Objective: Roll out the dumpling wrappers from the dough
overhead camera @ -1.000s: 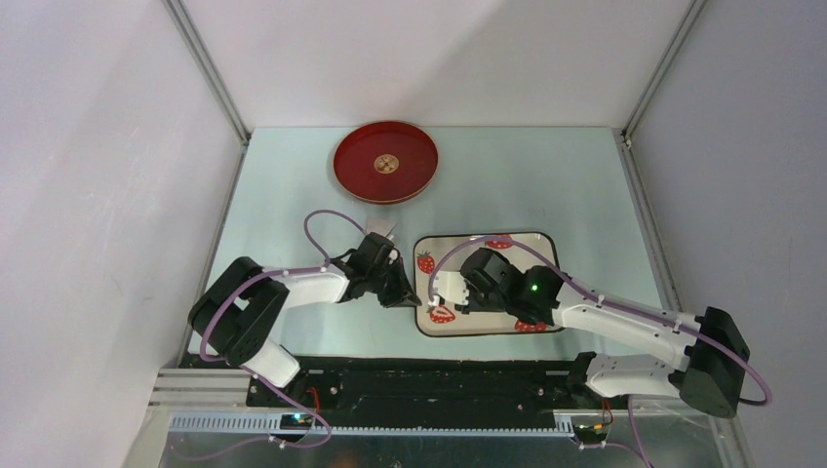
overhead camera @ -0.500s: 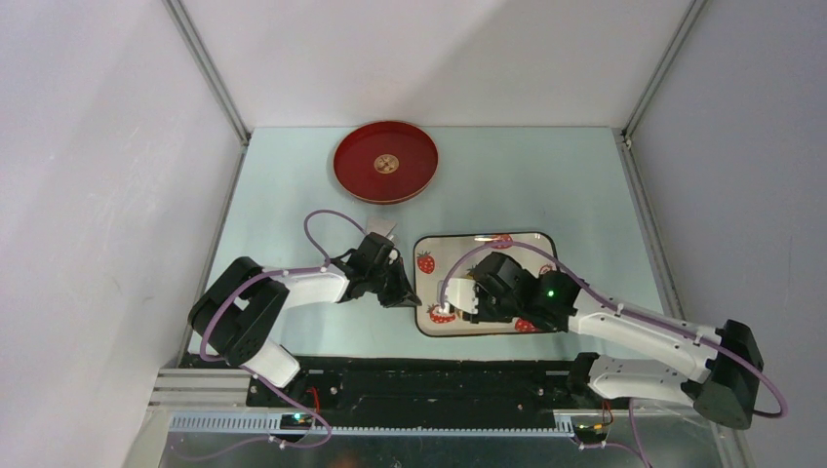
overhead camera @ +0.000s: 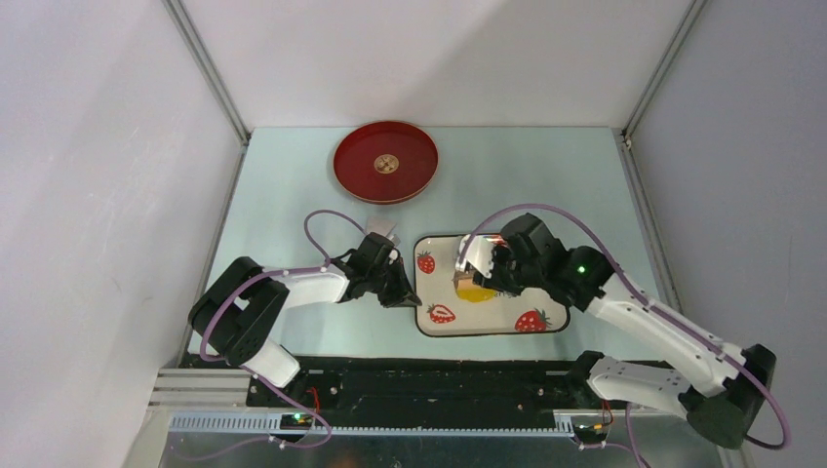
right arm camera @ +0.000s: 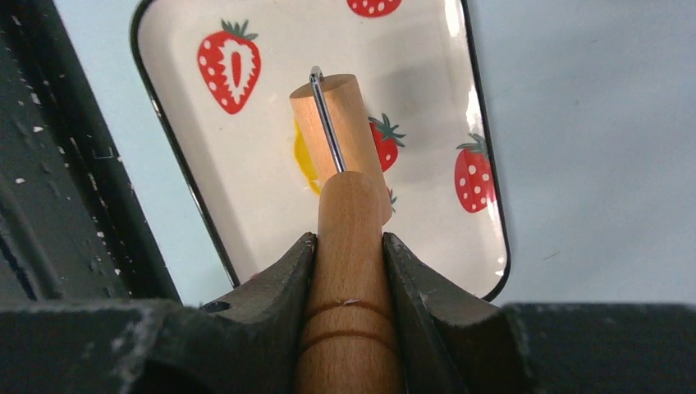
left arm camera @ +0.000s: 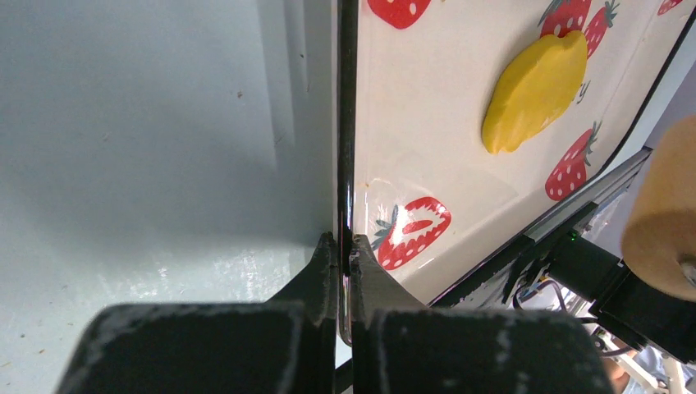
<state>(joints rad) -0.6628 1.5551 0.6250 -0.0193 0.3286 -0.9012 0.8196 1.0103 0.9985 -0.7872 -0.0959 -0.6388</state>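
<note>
Clamps the left rim of the strawberry-print tray (overhead camera: 492, 314) with the left claw (left arm camera: 343, 246), closed tight on the thin black edge, low over the counter (overhead camera: 546, 175). Holds a wooden roller (right arm camera: 349, 271) by its handle in the right claw (right arm camera: 349, 242), part-way open and pressed against both sides of that handle, with the barrel and its metal rod pointing out over the tray. Dough (left arm camera: 535, 92) near the middle of the tray: one bright yellow lump, flattened into a thick oval with uneven edges, among the printed strawberries. From the right wrist, partly hidden behind the roller's barrel; cannot tell whether barrel and dough touch. From above, just beside the right claw's tip, peeking out on its near side. Tray toward the near edge of the counter, somewhat right of centre. Round red plate (overhead camera: 385, 162) toward the far edge, left of centre, well apart from the tray and from both claws.
</note>
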